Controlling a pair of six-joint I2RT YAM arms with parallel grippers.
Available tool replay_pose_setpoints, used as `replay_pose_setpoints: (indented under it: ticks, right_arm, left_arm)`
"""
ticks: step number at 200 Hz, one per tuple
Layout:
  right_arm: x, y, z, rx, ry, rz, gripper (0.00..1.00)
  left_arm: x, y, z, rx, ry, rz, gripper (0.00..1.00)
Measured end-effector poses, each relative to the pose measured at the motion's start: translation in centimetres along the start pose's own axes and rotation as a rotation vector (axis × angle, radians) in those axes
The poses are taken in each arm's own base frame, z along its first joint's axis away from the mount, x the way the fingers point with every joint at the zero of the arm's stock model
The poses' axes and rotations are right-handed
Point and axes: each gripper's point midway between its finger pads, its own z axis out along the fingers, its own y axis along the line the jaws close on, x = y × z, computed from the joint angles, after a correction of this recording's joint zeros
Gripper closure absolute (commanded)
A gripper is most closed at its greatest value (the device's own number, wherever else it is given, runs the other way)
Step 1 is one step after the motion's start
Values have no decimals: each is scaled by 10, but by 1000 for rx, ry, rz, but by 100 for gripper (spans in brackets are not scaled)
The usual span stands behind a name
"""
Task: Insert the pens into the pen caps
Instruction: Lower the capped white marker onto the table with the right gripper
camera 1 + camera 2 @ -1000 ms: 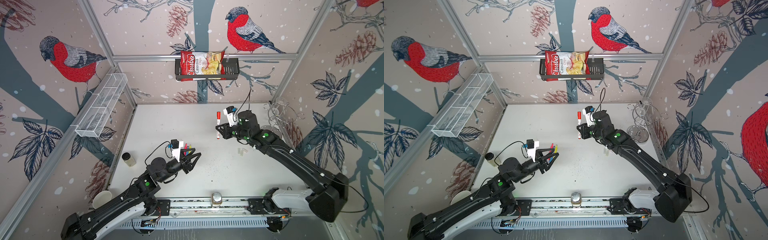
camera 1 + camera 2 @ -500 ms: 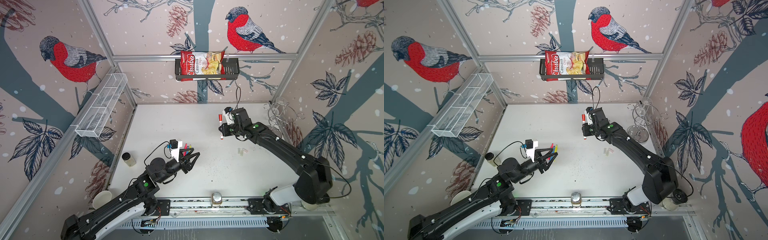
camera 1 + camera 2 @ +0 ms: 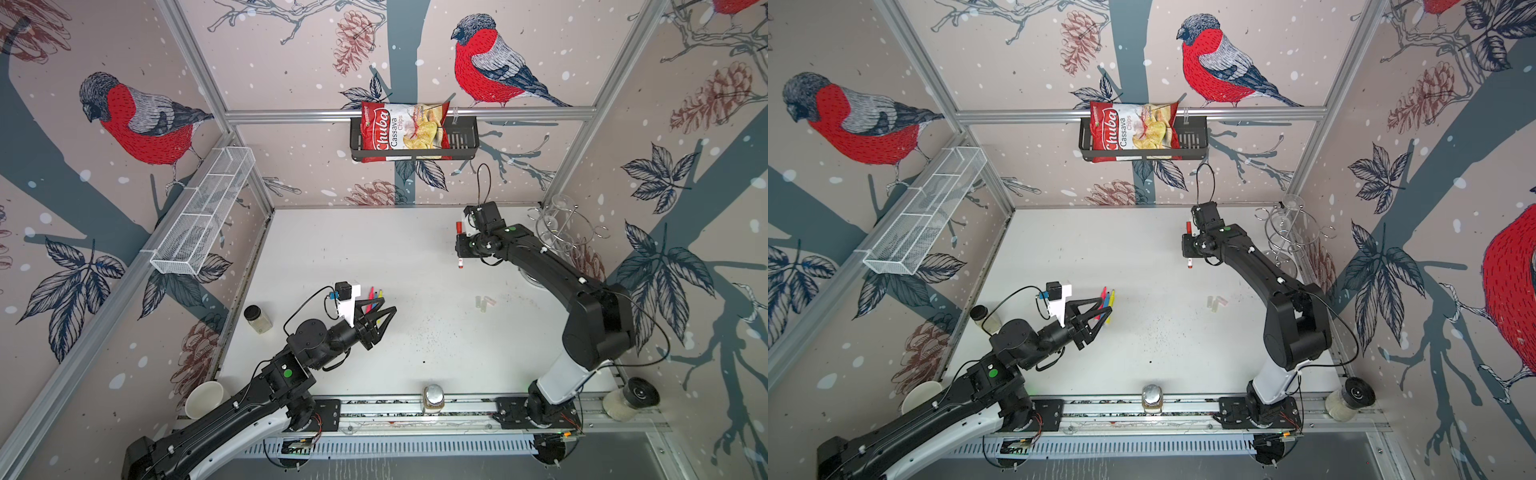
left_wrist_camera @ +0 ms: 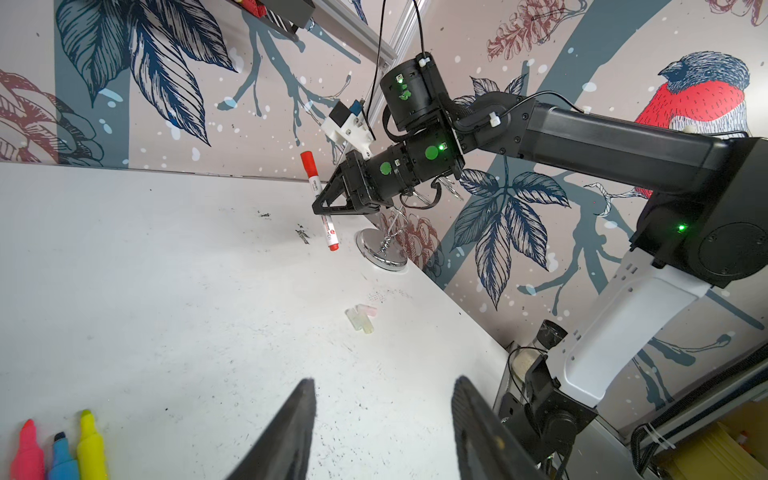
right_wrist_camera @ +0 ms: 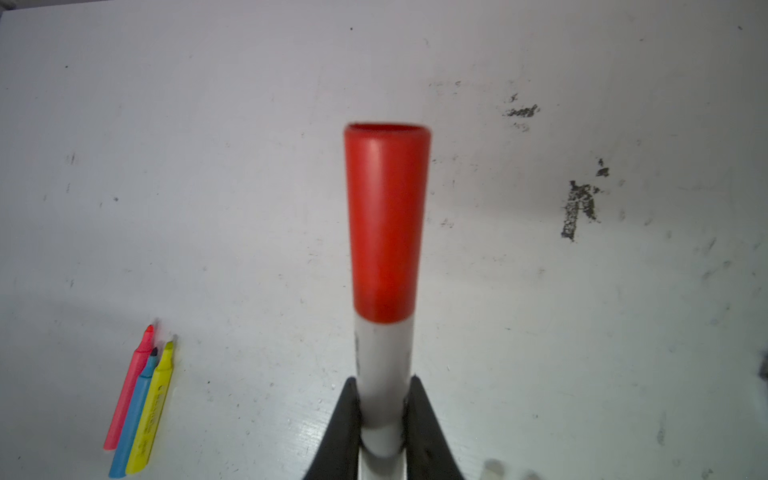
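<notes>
**Item 1. White marker**, with black print. Clamped at mid-barrel by the right gripper, whose fingers are clenched on either side of the barrel. It stands near upright with a slight tilt. The red cap is seated on its upper end, and its lower end is also red. It sits at about 1 o'clock from the middle of the table in both top views. The lower end does not touch the table.

**Item 2. Pink marker**, **blue marker**, **yellow marker**. All three are uncapped and lie flat side by side, touching, with tips pointing the same way. They sit just toward 9 o'clock from the table's middle and are partly hidden by the left gripper in a top view.

**Item 3. Clear caps**. A small huddle of three short see-through tubes lying on the table at about 3 o'clock. They are well apart from all the markers.

**Item 4. Left gripper**. Its fingers are released and parted, with nothing between them. It hangs above the table just beside the three coloured markers.

**Item 5. Wire stand**. At 2 o'clock, by the far corner of the table.

**Item 6. Jar**. At the 9 o'clock edge of the table.
</notes>
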Motion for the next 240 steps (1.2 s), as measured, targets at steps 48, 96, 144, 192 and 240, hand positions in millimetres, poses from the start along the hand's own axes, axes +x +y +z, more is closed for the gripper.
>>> replay_pose_setpoints:
  ticks: [48,96,144,192,240]
  right_arm:
    - [9,-29,26,110,86,22,100]
    - [8,-56,47,185,128,51,100]
    - [-1,-78,70,287,164,27,100]
    - [0,-99,89,347,218,-8,100]
    - [0,-112,108,360,256,-17,100]
  left_arm:
    - [1,2,-4,-7,-1,-1,47]
    - [3,3,-6,-12,6,-1,47]
    - [0,1,-9,-6,-5,-1,47]
    - [0,1,-10,-8,-10,0,47]
    - [-4,-1,-9,-7,-12,1,47]
